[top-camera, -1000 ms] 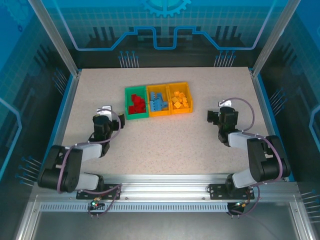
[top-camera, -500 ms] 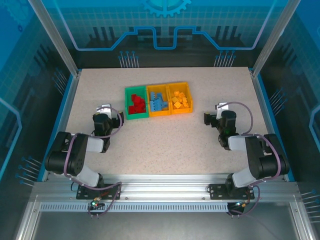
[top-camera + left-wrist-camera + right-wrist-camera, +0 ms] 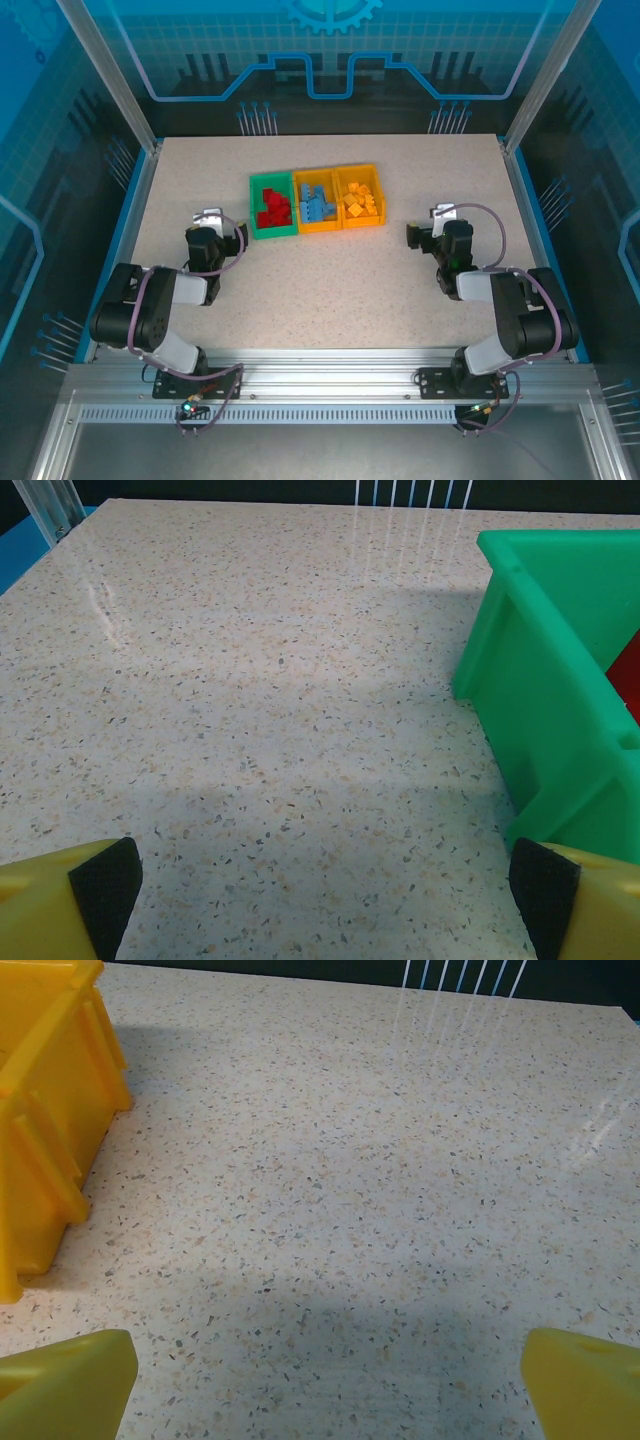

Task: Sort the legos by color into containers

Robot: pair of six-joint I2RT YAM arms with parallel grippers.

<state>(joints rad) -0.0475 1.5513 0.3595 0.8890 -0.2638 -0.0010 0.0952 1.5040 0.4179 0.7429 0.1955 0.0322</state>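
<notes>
- Hard to read: from the top camera you get the small red plastic studded bricks (image 3: 273, 208) as one heap inside the green open-topped plastic bin (image 3: 254, 212). Single bricks cannot be counted.
- The same goes for the small blue plastic bricks (image 3: 316, 206) in the middle yellow-orange plastic bin (image 3: 318, 229), joined to the green bin's right side. It also goes for the small yellow-orange plastic bricks (image 3: 360, 204) in the end yellow-orange plastic bin (image 3: 362, 223), two places right of the green bin.
- Cut off: the left wrist camera crops the green bin at the frame's right edge. A red sliver (image 3: 630, 675) shows past its wall, too little to tell a shape.
- The right wrist camera crops the end bin at the frame's left edge, and its wall hides the contents.
- Left pincer (image 3: 208, 222): near the green bin, on its left and toward the arm bases, apart from the red bricks. Its black-padded fingers (image 3: 105, 880) are spread wide, released, with bare speckled table (image 3: 250, 730) between them. You cannot tell whether the right finger touches the green bin's corner.
- Right pincer (image 3: 437, 222): well right of the green bin, past the whole row. Its fingers (image 3: 65, 1380) are spread wide, released, over bare table.
- View difference: the top camera gives you all three fills, while the wrist cameras give you finger spread and bin walls.
</notes>
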